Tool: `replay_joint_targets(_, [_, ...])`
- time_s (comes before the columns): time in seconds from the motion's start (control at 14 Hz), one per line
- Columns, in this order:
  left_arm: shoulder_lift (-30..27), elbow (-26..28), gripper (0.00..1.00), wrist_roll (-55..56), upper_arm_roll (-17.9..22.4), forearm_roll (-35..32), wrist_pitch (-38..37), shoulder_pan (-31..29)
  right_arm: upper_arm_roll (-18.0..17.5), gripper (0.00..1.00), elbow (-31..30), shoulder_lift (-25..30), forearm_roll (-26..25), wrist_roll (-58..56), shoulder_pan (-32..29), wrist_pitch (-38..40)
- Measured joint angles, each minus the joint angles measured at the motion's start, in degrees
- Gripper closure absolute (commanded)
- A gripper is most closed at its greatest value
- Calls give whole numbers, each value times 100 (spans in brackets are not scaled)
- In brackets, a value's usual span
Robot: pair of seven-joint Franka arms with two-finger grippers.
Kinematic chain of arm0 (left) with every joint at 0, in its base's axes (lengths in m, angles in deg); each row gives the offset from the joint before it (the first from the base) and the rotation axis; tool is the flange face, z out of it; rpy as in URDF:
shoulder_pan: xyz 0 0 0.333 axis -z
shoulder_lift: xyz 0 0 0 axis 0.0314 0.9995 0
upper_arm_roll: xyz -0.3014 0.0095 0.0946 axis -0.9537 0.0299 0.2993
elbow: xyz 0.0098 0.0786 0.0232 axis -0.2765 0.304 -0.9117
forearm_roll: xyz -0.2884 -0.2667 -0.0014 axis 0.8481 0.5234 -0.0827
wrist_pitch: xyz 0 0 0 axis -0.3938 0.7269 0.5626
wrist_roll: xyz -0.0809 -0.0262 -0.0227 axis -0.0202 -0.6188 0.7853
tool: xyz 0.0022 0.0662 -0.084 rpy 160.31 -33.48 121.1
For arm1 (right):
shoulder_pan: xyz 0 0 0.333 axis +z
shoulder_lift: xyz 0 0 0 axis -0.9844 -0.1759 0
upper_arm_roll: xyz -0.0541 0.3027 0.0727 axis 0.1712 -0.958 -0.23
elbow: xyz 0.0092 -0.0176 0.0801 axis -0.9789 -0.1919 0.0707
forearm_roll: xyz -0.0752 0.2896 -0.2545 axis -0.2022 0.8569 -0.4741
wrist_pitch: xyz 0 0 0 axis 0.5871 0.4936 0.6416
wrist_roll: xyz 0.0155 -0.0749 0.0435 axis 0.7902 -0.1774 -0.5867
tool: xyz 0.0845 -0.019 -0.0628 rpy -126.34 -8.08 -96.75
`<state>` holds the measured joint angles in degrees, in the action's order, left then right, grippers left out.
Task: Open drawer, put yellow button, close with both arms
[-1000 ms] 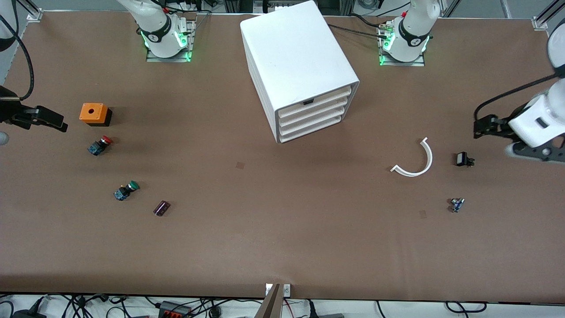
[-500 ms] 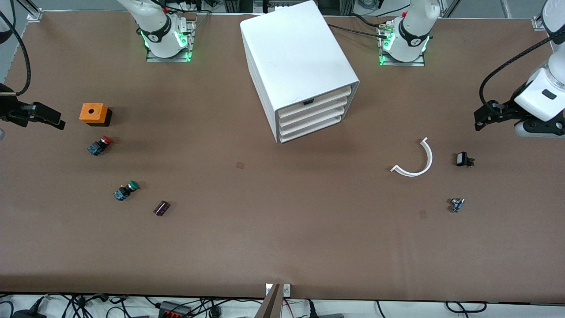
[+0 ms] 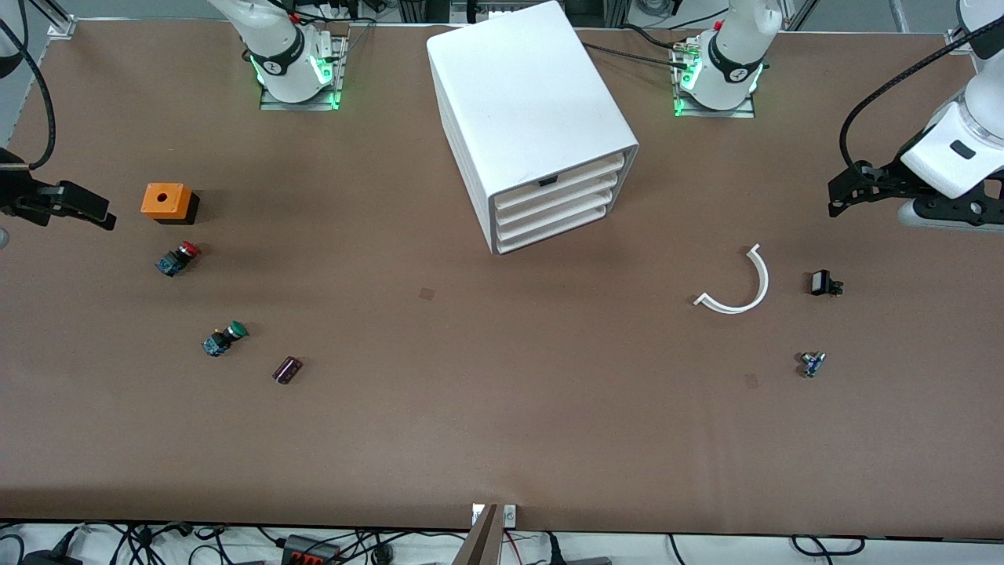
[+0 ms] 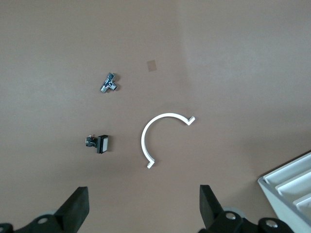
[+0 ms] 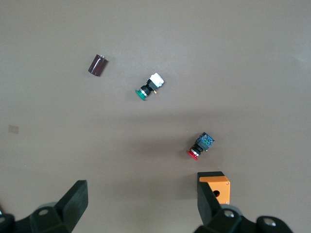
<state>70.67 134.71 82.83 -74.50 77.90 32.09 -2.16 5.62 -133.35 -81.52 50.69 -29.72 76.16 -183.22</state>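
The white cabinet (image 3: 525,102) stands between the arm bases; its uppermost drawer (image 3: 580,170) is shut, like the three below it. A corner of the cabinet shows in the left wrist view (image 4: 291,187). The yellow button is in view on the table. My left gripper (image 3: 851,196) hangs open and empty over the table at the left arm's end; its own view (image 4: 144,208) shows bare table between the fingers. My right gripper (image 3: 78,210) hangs open and empty over the table at the right arm's end, beside the yellow button; it is also open in its own view (image 5: 141,206).
At the right arm's end lie the yellow button (image 3: 166,202) (image 5: 216,185), a red-capped button (image 3: 179,257) (image 5: 200,146), a green-capped button (image 3: 225,338) (image 5: 148,88) and a purple cylinder (image 3: 287,369) (image 5: 97,65). At the left arm's end lie a white curved piece (image 3: 737,286) (image 4: 158,136), a black part (image 3: 823,283) (image 4: 98,143) and a small metal part (image 3: 812,363) (image 4: 108,83).
My left gripper has moved toward the bases' side of the table and a little toward the cabinet. My right gripper shifted slightly and then held still.
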Motion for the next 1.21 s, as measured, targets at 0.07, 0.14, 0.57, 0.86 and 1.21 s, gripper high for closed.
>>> replay_joint_targets(0.07, [11, 0, 0, -83, 34, 0, -3, -14, 2, 0, -9, 0, -9, -10, -1, 0])
replay_joint_targets(0.14, [17, 0, 0, -124, 52, 1, -5, -26, 7, 0, -20, 0, -16, -29, -4, 0])
replay_joint_targets(0.57, [17, -14, 0, -144, 32, 2, -52, -24, 11, 0, -42, 5, -23, -51, -7, -2])
replay_joint_targets(0.86, [17, -17, 0, -146, 19, 2, -59, -24, 11, 0, -46, 6, -25, -54, -7, -2])
replay_joint_targets(1.21, [17, -17, 0, -146, 20, 2, -63, -24, 11, 0, -77, 6, -25, -62, -7, -2])
